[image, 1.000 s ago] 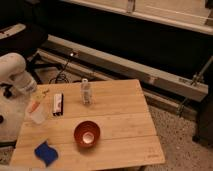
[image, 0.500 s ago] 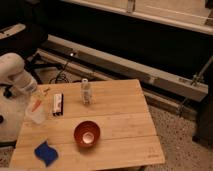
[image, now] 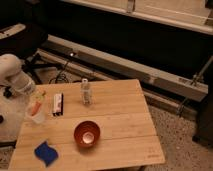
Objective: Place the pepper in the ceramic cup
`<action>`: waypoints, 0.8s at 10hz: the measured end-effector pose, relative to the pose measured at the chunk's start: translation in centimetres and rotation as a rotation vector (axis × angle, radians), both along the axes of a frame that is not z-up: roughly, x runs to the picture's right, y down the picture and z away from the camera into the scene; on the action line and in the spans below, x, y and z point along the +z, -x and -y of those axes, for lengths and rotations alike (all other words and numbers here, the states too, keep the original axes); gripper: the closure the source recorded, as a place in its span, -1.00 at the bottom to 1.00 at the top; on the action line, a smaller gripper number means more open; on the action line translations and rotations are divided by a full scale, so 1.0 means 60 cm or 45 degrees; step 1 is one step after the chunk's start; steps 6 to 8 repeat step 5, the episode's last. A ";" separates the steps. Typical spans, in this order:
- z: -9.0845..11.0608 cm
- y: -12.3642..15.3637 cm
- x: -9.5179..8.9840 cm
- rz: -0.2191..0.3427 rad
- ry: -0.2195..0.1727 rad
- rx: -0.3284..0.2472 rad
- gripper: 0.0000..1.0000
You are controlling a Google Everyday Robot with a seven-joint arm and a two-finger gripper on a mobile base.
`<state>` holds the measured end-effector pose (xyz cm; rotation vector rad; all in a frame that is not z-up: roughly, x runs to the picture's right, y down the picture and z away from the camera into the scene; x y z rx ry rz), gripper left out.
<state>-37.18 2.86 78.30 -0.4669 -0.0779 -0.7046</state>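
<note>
The pale ceramic cup (image: 38,117) stands near the left edge of the wooden table (image: 120,120). The orange-red pepper (image: 35,106) sits tilted at the cup's mouth, with its lower end at or inside the rim and its yellow-green stem end pointing up. My gripper (image: 32,98) hangs from the white arm (image: 15,75) at the far left, right above the cup and against the pepper. Whether it still holds the pepper cannot be made out.
A wide red-brown bowl (image: 87,133) sits at the front middle of the table. A tall clear bottle (image: 86,92) stands at the back. A white-and-black flat bar (image: 58,104) lies next to the cup. A blue object (image: 46,153) lies at the front left corner.
The arm and the pepper have shifted only slightly over the cup. Nothing else on the table has moved.
</note>
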 end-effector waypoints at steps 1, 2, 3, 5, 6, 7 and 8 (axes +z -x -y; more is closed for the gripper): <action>-0.001 0.005 -0.001 0.021 0.007 0.022 -0.60; -0.001 0.008 -0.001 0.040 0.012 0.042 -0.60; -0.001 0.018 -0.004 0.082 0.026 0.089 -0.60; 0.001 0.017 -0.003 0.096 0.031 0.109 -0.60; 0.001 0.017 -0.003 0.096 0.031 0.109 -0.60; 0.001 0.017 -0.003 0.096 0.031 0.109 -0.60; 0.001 0.017 -0.003 0.096 0.031 0.109 -0.60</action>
